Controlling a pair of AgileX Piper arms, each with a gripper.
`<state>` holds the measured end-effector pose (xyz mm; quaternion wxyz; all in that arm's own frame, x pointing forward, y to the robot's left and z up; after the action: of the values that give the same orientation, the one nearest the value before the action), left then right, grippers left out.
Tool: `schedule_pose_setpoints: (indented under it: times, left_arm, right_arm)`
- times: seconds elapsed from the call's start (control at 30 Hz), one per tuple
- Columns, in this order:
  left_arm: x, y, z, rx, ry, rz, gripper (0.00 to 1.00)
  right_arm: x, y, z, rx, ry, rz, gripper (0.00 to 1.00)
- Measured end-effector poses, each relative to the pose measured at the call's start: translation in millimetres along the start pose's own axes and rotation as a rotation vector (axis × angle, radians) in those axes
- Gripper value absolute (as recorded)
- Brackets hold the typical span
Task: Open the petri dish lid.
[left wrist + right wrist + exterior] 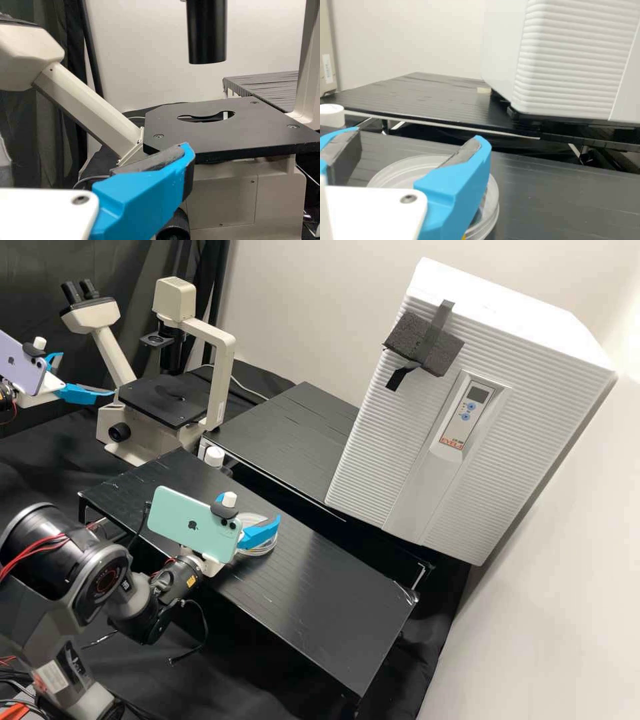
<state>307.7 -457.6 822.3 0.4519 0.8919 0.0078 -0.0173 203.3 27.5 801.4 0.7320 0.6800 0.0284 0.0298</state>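
From where I stand, the high view has the petri dish lying on the front bench, close to the long edge that faces the incubator, between the middle of that edge and the corner toward the microscope. At the dish, the right gripper leans in from the bench's other long edge, a green phone mounted behind it, its two blue fingers apart. A white cap stands near the corner toward the microscope. The left gripper hangs well apart from the dish, to one side of the microscope, with its fingers spread under a lilac phone. Beyond the front bench, the incubator rests on a rear bench, a block of grey foam taped to its front. The left wrist view puts one blue finger before the microscope's black stage, with the black tube overhead and a dark knob below. In the right wrist view, the right gripper's fingers stand apart at the dish, one crossing in front of its clear rims, the other to the side by the white cap; I cannot tell whether either touches the dish, nor whether its lid is seated. The incubator's ribbed corner rises beyond.
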Motion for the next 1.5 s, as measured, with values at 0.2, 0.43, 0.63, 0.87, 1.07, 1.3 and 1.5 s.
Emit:
schedule_pose_setpoints:
  times: [0.2, 0.43, 0.63, 0.87, 1.07, 1.3, 1.5]
  left_arm:
    - [0.0, 0.0, 0.0, 0.0, 0.0, 0.0, 1.0]
    - [0.0, 0.0, 0.0, 0.0, 0.0, 0.0, 1.0]
    - [0.0, 0.0, 0.0, 0.0, 0.0, 0.0, 1.0]
    - [0.0, 0.0, 0.0, 0.0, 0.0, 0.0, 1.0]
    - [0.0, 0.0, 0.0, 0.0, 0.0, 0.0, 1.0]
    - [0.0, 0.0, 0.0, 0.0, 0.0, 0.0, 1.0]
    - [0.0, 0.0, 0.0, 0.0, 0.0, 0.0, 1.0]
  right_arm:
    - [0.6, -0.5, 1.0, -0.004, -0.013, 0.004, 0.0]
    - [3.3, -0.3, 0.7, -0.006, -0.012, 0.005, 0.0]
    - [5.4, -0.7, 1.0, -0.006, -0.012, 0.005, 0.0]
    - [6.8, -1.2, 1.4, -0.006, -0.012, 0.005, 1.0]
    - [6.8, -0.8, 1.3, -0.006, -0.019, 0.017, 1.0]
    - [6.8, -0.3, 1.8, -0.004, -0.025, 0.022, 1.0]
    - [6.8, -0.3, 1.8, -0.004, -0.025, 0.022, 1.0]
